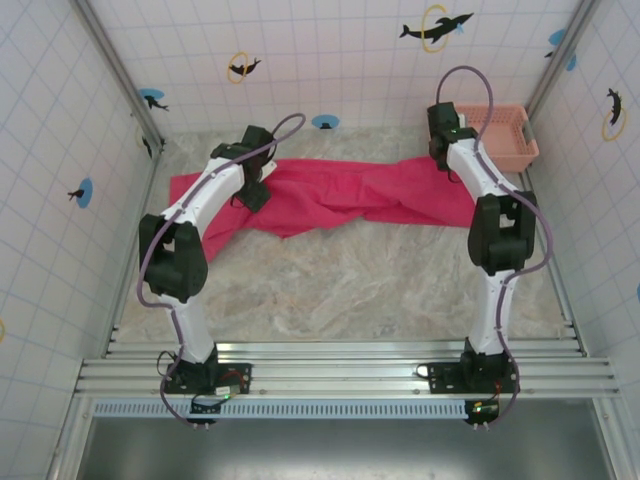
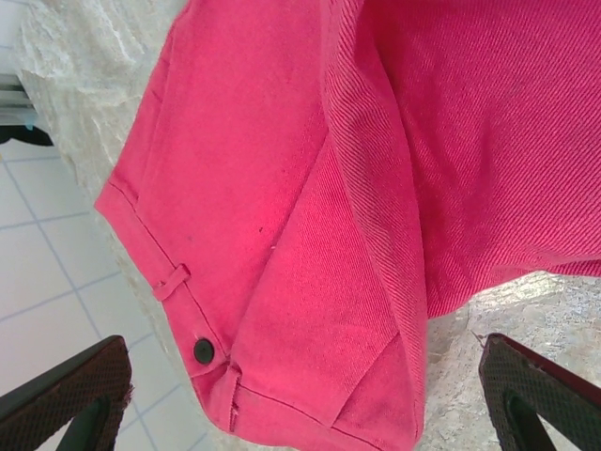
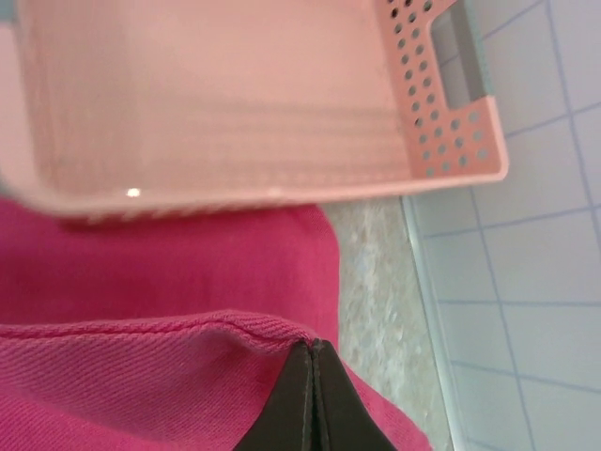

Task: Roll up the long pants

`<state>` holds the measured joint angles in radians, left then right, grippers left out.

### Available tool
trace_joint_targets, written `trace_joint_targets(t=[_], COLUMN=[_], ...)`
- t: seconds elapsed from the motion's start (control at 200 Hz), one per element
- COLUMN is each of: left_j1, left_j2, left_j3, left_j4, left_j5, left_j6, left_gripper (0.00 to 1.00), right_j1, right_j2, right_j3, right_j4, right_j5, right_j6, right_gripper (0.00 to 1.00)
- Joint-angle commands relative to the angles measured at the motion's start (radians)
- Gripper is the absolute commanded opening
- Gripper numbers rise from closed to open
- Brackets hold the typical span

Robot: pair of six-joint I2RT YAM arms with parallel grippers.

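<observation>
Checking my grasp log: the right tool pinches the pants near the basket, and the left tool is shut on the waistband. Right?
No. The left tool is open, fingers apart over the waistband of the pants; the left wrist view shows it. The right tool does pinch the pants near the basket.

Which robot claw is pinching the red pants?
The right gripper: its two black fingers are shut together on a folded edge of the magenta-red cloth long pants. The left gripper hangs over the waistband with its fingers wide apart.
</observation>
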<state>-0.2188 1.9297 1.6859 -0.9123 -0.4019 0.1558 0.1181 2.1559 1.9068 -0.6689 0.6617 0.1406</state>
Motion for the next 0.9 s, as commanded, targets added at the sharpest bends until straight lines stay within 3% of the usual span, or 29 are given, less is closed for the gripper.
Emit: trace_joint_targets(t=[0.0, 0.095, 0.15, 0.28, 0.375, 0.626, 0.776, 0.896], left_j1=[-0.005, -0.005, -0.003, 0.018, 0.025, 0.026, 0.025, 0.026], left_j2=[0.038, 0.048, 0.046, 0.014, -0.049, -0.184, -0.194, -0.166], left_j3=[-0.015, -0.012, -0.019, -0.077, -0.148, -0.328, -0.383, -0.411], left_j4=[-0.017, -0.023, -0.026, -0.006, 0.030, 0.026, -0.025, -0.024], left_j5=[-0.018, -0.025, -0.046, -0.138, -0.144, -0.149, -0.087, -0.058], left_j6=[-0.009, -0.007, 0.004, 0.044, 0.062, 0.070, 0.022, -0.001], left_gripper=[0.98, 0.97, 0.97, 0.97, 0.98, 0.94, 0.78, 0.73], right_j1=[-0.038, -0.055, -0.064, -0.069, -0.078, -0.085, -0.084, -0.081], right_j2=[0.081, 0.134, 0.179, 0.182, 0.154, 0.033, -0.064, -0.110], right_j3=[0.151, 0.248, 0.292, 0.325, 0.312, 0.200, 0.051, -0.013], right_j4=[-0.030, -0.068, -0.087, -0.105, -0.105, -0.096, -0.033, -0.011], right_j5=[0.079, 0.096, 0.091, 0.094, 0.082, -0.050, -0.091, -0.121], right_j6=[0.000, 0.001, 0.005, 0.013, 0.016, 0.037, 0.048, 0.050], right_gripper=[0.00, 0.00, 0.07, 0.48, 0.65, 0.69, 0.68, 0.68])
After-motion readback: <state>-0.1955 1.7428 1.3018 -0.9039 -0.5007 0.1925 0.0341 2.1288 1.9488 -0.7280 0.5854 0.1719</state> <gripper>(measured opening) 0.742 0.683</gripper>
